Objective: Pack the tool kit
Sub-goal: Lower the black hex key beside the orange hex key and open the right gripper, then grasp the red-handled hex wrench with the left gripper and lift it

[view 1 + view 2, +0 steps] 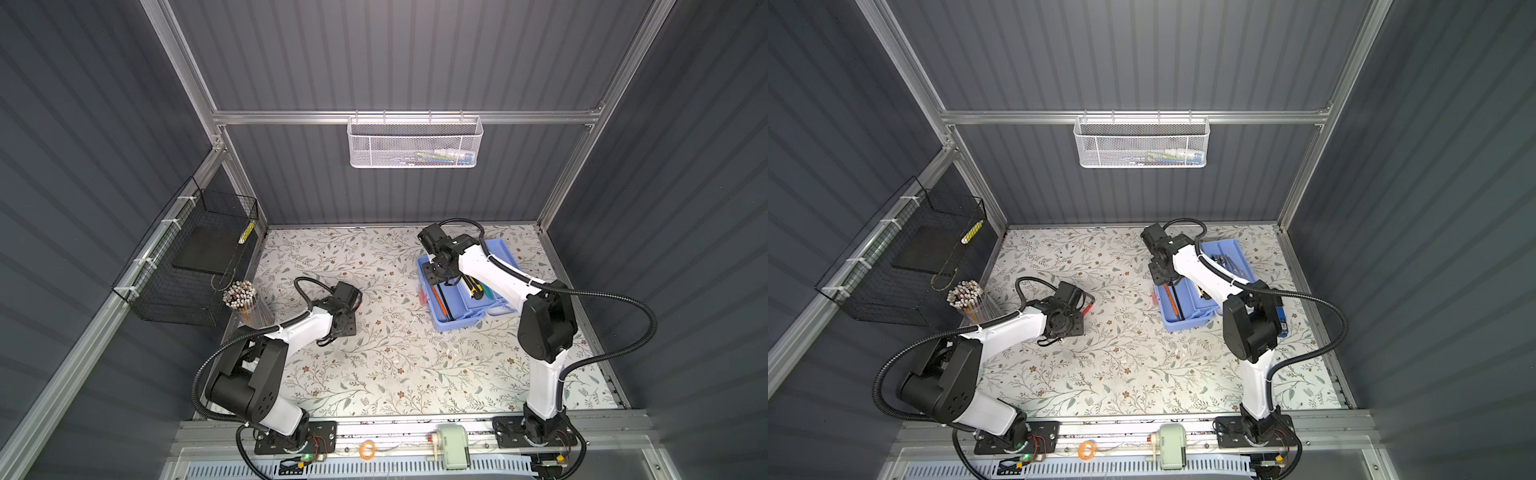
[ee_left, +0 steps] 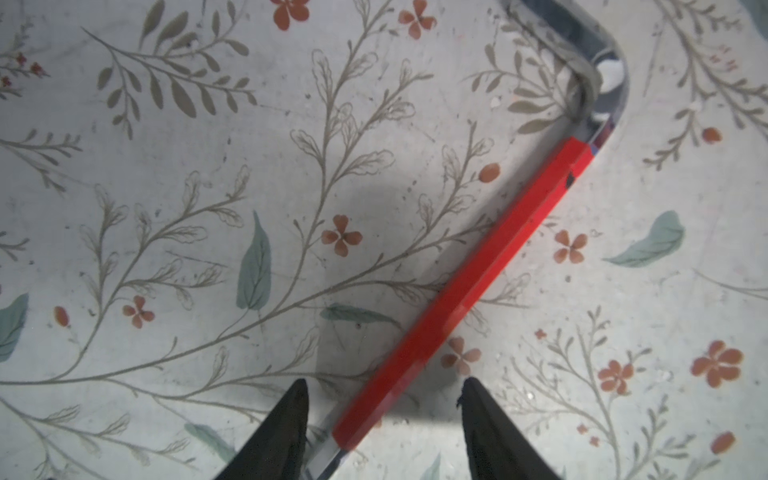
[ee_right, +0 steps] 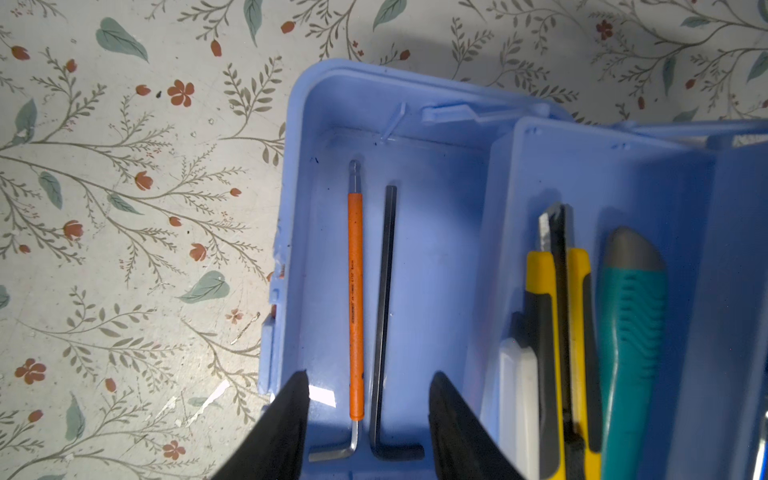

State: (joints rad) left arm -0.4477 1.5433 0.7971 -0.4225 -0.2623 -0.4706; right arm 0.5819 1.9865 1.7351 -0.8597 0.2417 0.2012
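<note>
The tool kit [image 1: 453, 322] [image 1: 1187, 322] is a light blue box standing open on the right of the floral table. My right gripper [image 3: 370, 382] hangs open over its base [image 3: 299, 166], holding nothing. Below the jaws, on the base floor, an orange-sleeved hex key [image 3: 355, 291] and a black hex key [image 3: 384, 291] lie side by side. A fold-out tray [image 3: 602, 174] beside them holds a yellow utility knife [image 3: 559, 332] and a teal one [image 3: 631, 332]. My left gripper [image 2: 382, 386] is open low over the table, straddling a red-sleeved hex key [image 2: 469, 282] [image 1: 1088, 308] with a gap on each side.
A white mesh basket [image 1: 414, 143] hangs on the back rail and a black wire basket [image 1: 195, 266] on the left wall. A cup of pencils [image 1: 241, 297] stands near the left arm. Another tray [image 1: 1229, 257] with metal tools sits behind the right arm.
</note>
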